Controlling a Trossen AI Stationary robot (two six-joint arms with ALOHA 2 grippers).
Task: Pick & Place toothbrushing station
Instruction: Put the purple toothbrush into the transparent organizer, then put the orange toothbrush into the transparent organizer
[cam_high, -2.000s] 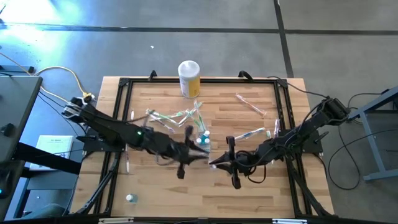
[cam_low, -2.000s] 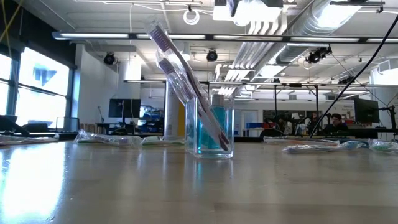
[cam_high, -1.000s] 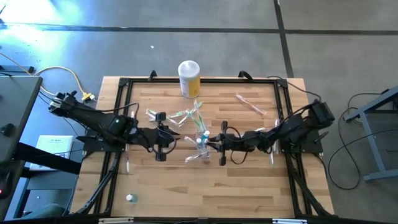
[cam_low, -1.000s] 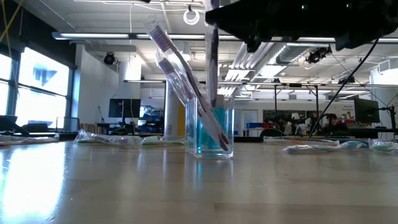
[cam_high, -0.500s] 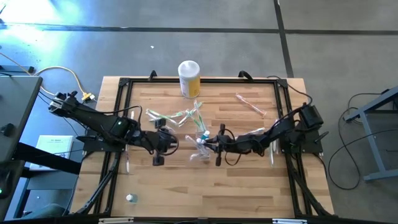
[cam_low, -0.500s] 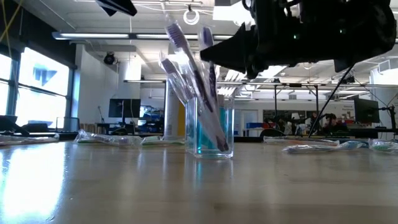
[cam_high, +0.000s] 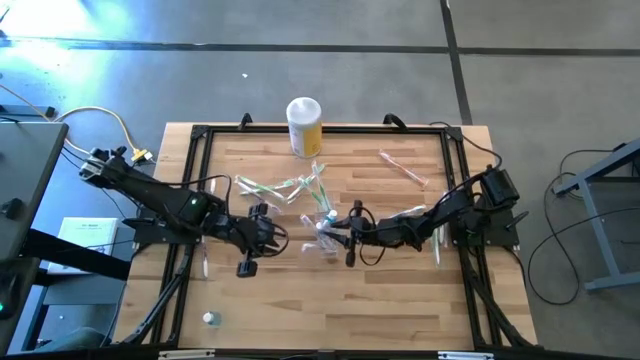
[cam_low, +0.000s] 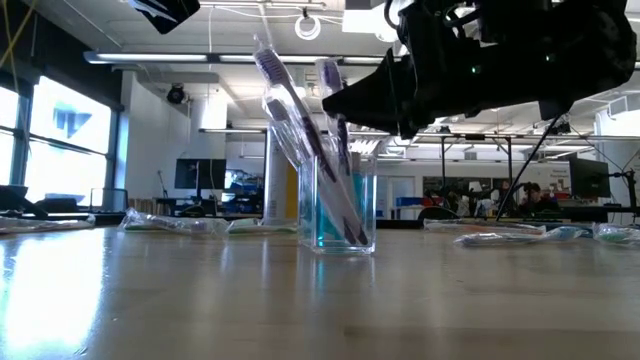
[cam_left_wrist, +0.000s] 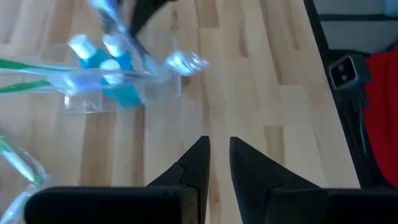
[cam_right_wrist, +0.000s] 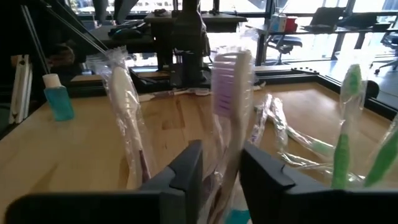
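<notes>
— Where's the small clear plastic cup (cam_low: 345, 205)?
— Mid-table, upright. From table height you see wrapped toothbrushes (cam_low: 300, 130) leaning in it, and blue inside. From overhead it's a pale cluster (cam_high: 326, 232).
— And the right gripper (cam_high: 348, 238)?
— Just beside the cup. Its wrist camera has a pink-headed wrapped toothbrush (cam_right_wrist: 230, 106) standing between the fingers (cam_right_wrist: 186, 168), which look slightly parted; I cannot tell whether they grip it.
— The left gripper (cam_high: 250, 253)?
— Near the cup's other side. Its own camera shows the fingers (cam_left_wrist: 196, 165) nearly together over bare wood, nothing held.
— Anything else?
— Loose green-accented toothbrushes (cam_high: 290, 185) and a white-lidded yellow canister (cam_high: 304, 126) at the far edge.
</notes>
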